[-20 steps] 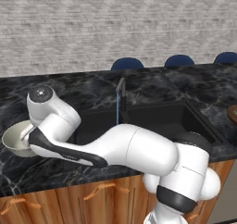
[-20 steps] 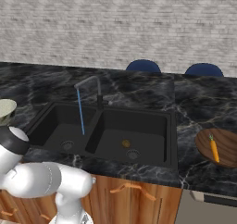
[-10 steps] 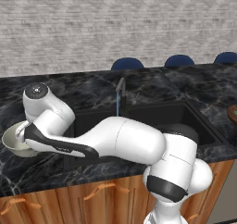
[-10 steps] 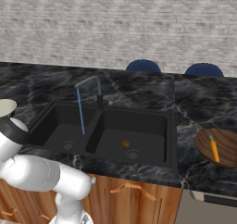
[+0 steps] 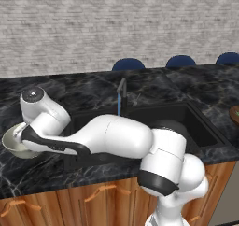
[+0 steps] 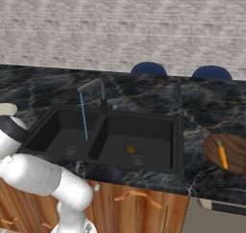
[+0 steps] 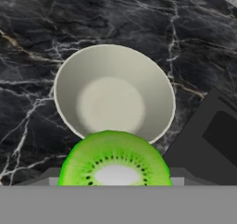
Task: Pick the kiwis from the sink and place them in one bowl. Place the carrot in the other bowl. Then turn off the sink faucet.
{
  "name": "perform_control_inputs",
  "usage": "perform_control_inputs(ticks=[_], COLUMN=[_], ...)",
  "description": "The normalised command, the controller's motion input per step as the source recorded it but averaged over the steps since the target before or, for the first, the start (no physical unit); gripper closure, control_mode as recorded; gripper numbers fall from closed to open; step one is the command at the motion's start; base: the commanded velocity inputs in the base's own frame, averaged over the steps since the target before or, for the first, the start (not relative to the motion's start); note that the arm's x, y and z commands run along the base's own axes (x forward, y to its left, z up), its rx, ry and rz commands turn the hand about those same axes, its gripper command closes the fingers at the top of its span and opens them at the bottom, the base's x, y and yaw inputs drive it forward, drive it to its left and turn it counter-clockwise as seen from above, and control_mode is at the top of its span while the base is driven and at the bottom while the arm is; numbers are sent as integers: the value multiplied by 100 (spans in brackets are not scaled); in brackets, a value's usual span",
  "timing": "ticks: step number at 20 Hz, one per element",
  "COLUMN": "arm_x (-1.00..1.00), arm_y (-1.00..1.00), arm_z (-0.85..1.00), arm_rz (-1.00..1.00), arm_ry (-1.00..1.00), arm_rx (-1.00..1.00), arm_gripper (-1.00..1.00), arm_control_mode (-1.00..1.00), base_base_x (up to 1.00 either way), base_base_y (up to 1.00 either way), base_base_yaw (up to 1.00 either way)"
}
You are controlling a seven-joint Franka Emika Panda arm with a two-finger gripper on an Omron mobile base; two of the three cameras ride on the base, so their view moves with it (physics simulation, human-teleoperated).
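- While the white arm (image 5: 112,138) stretches far to the left along the near edge of the black marble counter (image 6: 197,102), its hand hangs over the off-white bowl (image 7: 114,94).
- Set into that counter, the sink (image 6: 108,138) is a black double basin with a round drain in each half; its near edge runs just behind the arm in the left base view.
- At the far right of the counter sits the brown bowl (image 6: 231,152), cut by the picture's edge in the right base view, well apart from the sink.
- On the marble to the left of the sink stands the off-white bowl, round and glossy, with a pale grey-green inside that holds nothing.
- At the far edge of the sink, between the two basins, rises the faucet (image 6: 96,90), a slim dark spout; a thin blue water stream (image 6: 84,116) falls from it into the left basin.
- Inside the brown bowl lies the carrot (image 6: 222,155), a thin orange stick with its green end pointing away from the near edge.
- In the hand view, the bright green kiwi (image 7: 115,160) sits at the bottom, in front of the near rim of the off-white bowl; the gripper appears to hold it, though the fingertips themselves are hidden, so I cannot tell the grip for certain.
- Near the drain of the right basin rests the brown kiwi (image 6: 130,149), small and dull.
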Motion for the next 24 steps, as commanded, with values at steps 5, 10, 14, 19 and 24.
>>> perform_control_inputs(ticks=[5,10,14,19,24], arm_x=[19,16,23,27,21], arm_y=[19,12,13,18,21], arm_z=[-7,0,-17,-18,-26], arm_rz=[-7,-11,-7,-2,-1], arm_ry=[7,22,6,4,15], arm_rx=[1,7,0,0,0], arm_gripper=[100,100,100,100,100], arm_control_mode=[-100,-100,-100,-100,-100], base_base_x=[0,0,0,0,0], base_base_y=[0,0,0,0,0], base_base_yaw=[0,0,0,0,0])
